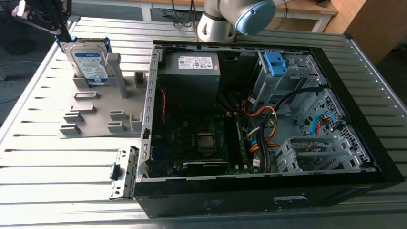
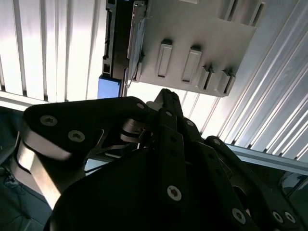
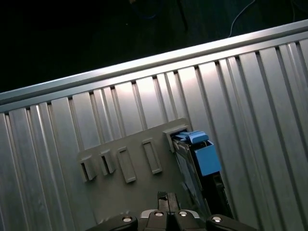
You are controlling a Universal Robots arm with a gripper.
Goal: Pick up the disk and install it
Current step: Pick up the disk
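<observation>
The disk (image 1: 89,64) stands on edge in a slot of the grey holder plate (image 1: 95,114), label facing outward, at 10 o'clock in the exterior view. The first wrist view shows its blue bracket (image 3: 207,159) at the upper end.

The gripper (image 1: 54,21) hangs at 11 o'clock from the disk, close to its upper corner. The gripper is closed and holds nothing. The disk rests in the plate.

At 3 o'clock from the plate, an open computer case (image 1: 362,109) lies on the slatted metal table (image 1: 57,181). Inside it are a grey power supply (image 1: 190,71) and a blue latch (image 1: 275,64).
</observation>
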